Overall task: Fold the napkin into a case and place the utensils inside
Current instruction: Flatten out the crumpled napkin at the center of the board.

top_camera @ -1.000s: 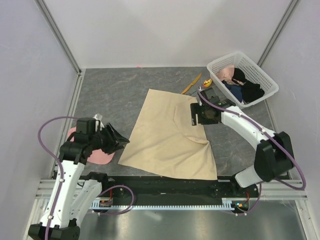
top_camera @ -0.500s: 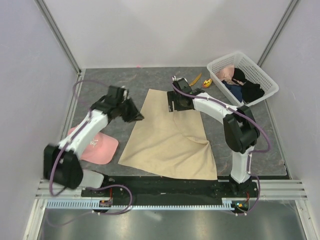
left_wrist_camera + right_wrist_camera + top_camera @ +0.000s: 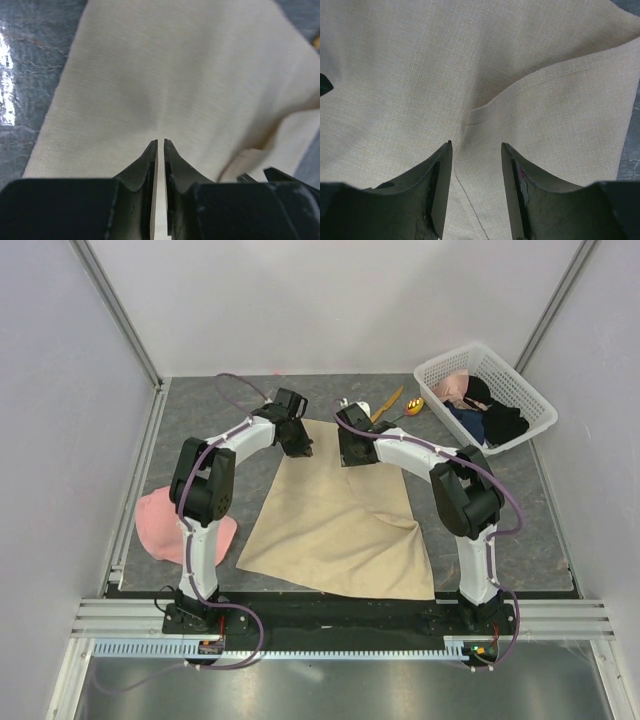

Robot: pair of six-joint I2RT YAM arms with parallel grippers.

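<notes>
Napkin (image 3: 335,515) lies mid-table, its near edge close to the front edge. Both grippers are on its far edge: the left gripper (image 3: 300,448) at the far-left corner, the right gripper (image 3: 350,452) near it on the right. Knife (image 3: 384,406) and spoon (image 3: 413,406) lie just behind the napkin, spoon to the right. Basket (image 3: 521,380) with clothes (image 3: 490,418) inside sits in the table's far-right corner. Cap (image 3: 160,525) is by the left edge.

I see a plain beige napkin (image 3: 330,520) on the mottled grey table (image 3: 180,410), an orange knife (image 3: 384,406), a pink cap (image 3: 160,520), a white basket (image 3: 447,358).
</notes>
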